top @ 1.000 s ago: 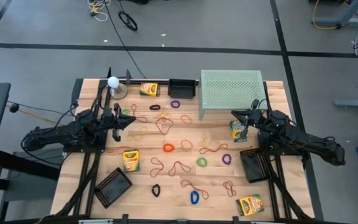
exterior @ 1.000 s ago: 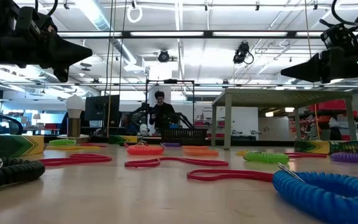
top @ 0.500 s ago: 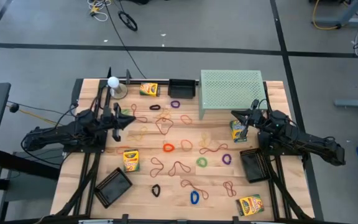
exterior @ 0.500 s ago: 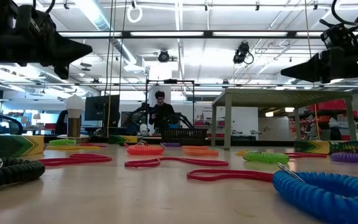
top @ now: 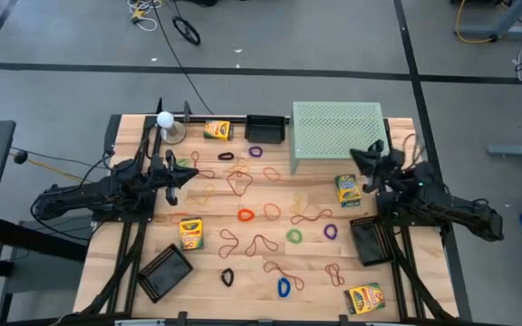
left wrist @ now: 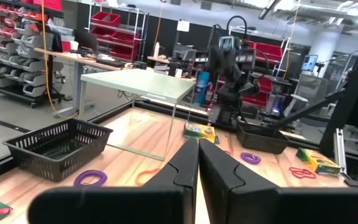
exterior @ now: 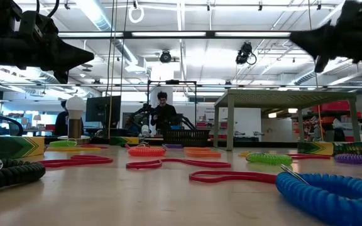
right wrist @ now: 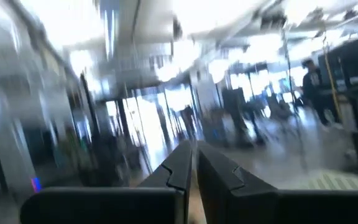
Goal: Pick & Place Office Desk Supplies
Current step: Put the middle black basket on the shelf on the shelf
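While both arms reach inward over the table, left gripper (top: 181, 174) at centre-left and right gripper (top: 362, 156) at centre-right are closed, empty; crayon box (top: 348, 189) just below right gripper; rubber bands (top: 246, 215) mid-frame; shelf (top: 337, 132) beside.

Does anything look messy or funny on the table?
Yes. Lots of rubber bands lie scattered loose across the middle of the table, not in any tray. The crayon boxes are spread around at different angles, and the two near black mesh trays sit crooked and empty. Nothing looks broken or spilled.
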